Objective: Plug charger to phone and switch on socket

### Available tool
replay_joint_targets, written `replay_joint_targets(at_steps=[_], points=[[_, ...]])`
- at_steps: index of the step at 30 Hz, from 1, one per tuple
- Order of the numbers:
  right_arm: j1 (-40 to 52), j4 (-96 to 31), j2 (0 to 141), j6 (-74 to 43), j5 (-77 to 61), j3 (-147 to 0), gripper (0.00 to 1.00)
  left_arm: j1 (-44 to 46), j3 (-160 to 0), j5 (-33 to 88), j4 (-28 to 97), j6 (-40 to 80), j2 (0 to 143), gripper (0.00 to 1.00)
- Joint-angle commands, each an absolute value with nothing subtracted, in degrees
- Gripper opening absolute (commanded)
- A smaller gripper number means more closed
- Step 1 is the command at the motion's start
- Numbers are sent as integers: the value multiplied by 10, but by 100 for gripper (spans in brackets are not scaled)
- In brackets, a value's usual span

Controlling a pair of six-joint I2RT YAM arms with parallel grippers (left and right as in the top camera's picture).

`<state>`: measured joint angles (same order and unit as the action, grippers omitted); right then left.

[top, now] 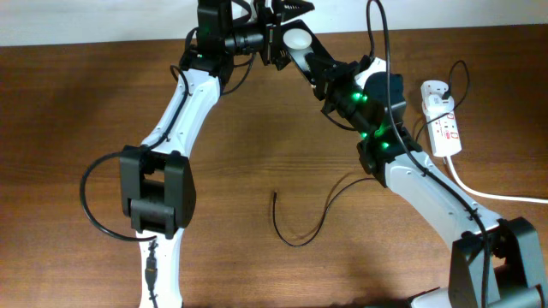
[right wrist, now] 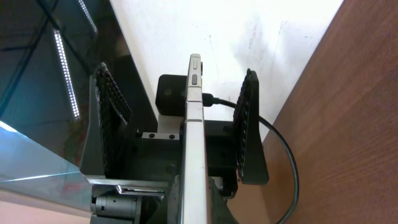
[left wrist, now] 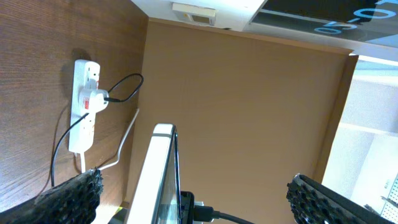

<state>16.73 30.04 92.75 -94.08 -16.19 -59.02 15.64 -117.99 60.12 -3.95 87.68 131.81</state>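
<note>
**Overhead.** A brown wood-grain table (top: 257,154) runs up to a white wall (top: 86,17). The left gripper (top: 272,34) and right gripper (top: 301,44) face each other above the far edge. The charger (top: 300,233) lies looped at mid-table, its tip bare on the wood and well apart from both grippers. The socket (top: 443,124) lies at the far right, with a white adapter (top: 432,90) plugged on it.

**Left wrist.** The left fingers (left wrist: 78,193) stand wide apart and touch nothing. The phone (left wrist: 158,180) rises edge-on between them, off the table. Behind it is a tan panel (left wrist: 249,112).

**Right wrist.** The phone runs up from the lower edge, clasped by the right gripper, whose fingertips show on both sides of it. At left is dark glass (right wrist: 50,74).
</note>
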Motion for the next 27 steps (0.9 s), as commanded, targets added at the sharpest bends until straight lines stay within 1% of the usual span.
replay_joint_targets(at_steps=[1, 6, 10, 17, 18, 19, 20, 21, 22, 24, 25, 27], points=[[177, 309, 923, -930, -157, -599, 4, 158, -1187, 591, -43, 878, 1315, 96], [179, 309, 923, -931, -155, -599, 4, 158, -1187, 583, -43, 878, 1315, 96], [207, 307, 923, -931, -104, -599, 4, 158, -1187, 580, -43, 878, 1315, 96], [211, 303, 923, -930, -85, -599, 4, 158, -1187, 571, -43, 878, 1315, 97], [211, 303, 923, -930, -85, -599, 4, 158, -1187, 572, -43, 878, 1315, 94], [211, 303, 923, -930, -85, -599, 4, 158, -1187, 572, -43, 878, 1315, 86], [211, 303, 923, -930, -85, -599, 4, 158, -1187, 572, -43, 878, 1315, 73], [211, 303, 923, -930, -85, -599, 4, 158, -1187, 572, -43, 878, 1315, 64], [211, 303, 923, -930, -85, -599, 4, 158, -1187, 572, -43, 878, 1315, 52], [211, 303, 923, -930, -85, -599, 4, 158, -1187, 574, -43, 863, 1315, 44], [211, 303, 923, -930, -85, -599, 4, 158, -1187, 577, -43, 860, 1315, 44], [211, 303, 923, -931, -85, -599, 4, 158, -1187, 578, -43, 858, 1315, 35]])
